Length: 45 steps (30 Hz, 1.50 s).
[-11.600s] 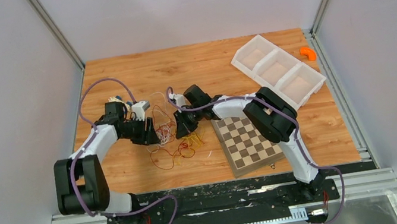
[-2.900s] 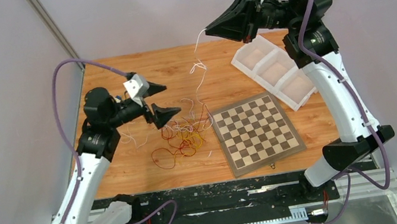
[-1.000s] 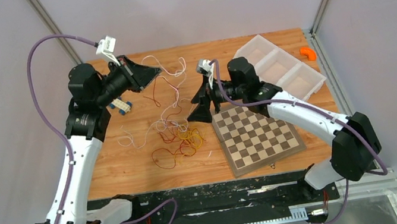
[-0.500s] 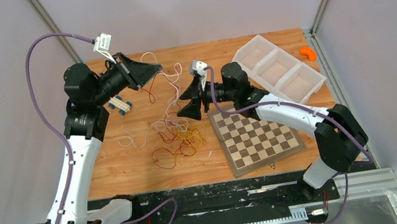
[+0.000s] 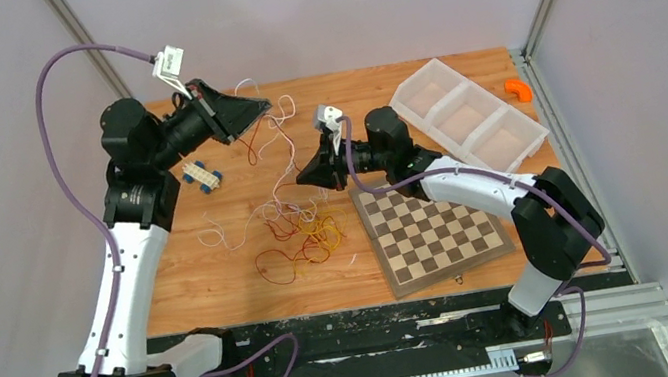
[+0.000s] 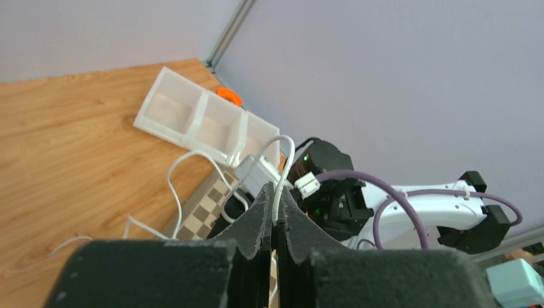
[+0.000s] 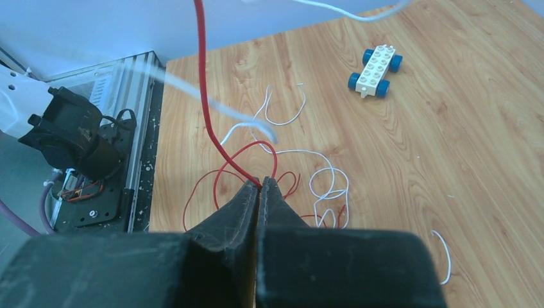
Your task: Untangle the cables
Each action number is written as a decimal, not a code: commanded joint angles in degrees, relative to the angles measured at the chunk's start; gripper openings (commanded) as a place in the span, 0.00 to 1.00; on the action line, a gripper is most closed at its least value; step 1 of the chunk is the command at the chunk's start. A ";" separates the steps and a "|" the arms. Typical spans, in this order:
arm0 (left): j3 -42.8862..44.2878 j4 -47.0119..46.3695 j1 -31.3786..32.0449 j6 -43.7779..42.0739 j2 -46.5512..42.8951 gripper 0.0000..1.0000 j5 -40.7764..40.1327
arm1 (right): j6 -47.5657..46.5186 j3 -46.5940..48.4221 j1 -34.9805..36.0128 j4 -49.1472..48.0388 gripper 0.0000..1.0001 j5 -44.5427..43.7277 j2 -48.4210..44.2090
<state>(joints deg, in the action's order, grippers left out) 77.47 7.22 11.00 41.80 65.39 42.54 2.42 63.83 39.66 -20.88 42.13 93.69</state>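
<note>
A tangle of thin red, yellow-orange and white cables (image 5: 301, 229) lies on the wooden table left of the chessboard. My left gripper (image 5: 263, 109) is raised at the back left, shut on a white cable (image 6: 278, 192) that hangs down toward the tangle. My right gripper (image 5: 301, 177) is raised over the table beside the board's far left corner, shut on a red cable (image 7: 206, 109) that rises away from its tips (image 7: 259, 185). Loose red and white loops (image 7: 327, 183) lie on the wood below it.
A chessboard (image 5: 427, 224) lies right of the tangle. A clear three-compartment tray (image 5: 467, 117) sits at the back right, with an orange piece (image 5: 519, 89) beyond it. A small blue-and-white brick car (image 5: 200, 174) stands at the left, also in the right wrist view (image 7: 372, 69).
My right gripper came down from high at the back, moved left to the strands and closed on a red cable. My left gripper rose to the back with a white cable.
</note>
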 commanded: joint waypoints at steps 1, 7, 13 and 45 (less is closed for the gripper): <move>7.03 -1.20 -1.35 -4.25 0.43 0.08 -1.44 | -1.97 -0.75 0.07 -1.44 0.00 -0.42 1.48; 15.81 5.12 -2.28 -11.73 2.73 0.19 -6.81 | -6.69 -7.69 0.02 0.51 0.00 -3.30 4.68; 18.08 3.86 -3.54 -14.62 2.54 0.00 -9.52 | -11.84 -8.51 0.00 3.59 0.00 -5.14 9.03; -25.35 3.76 -7.09 -38.70 13.51 0.72 10.81 | -12.79 1.78 0.50 14.29 0.00 2.93 0.79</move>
<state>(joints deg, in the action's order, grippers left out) 52.71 19.90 4.03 1.43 78.52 49.47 -9.80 63.70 39.70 -6.00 43.07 96.33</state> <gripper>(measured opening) 0.734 0.004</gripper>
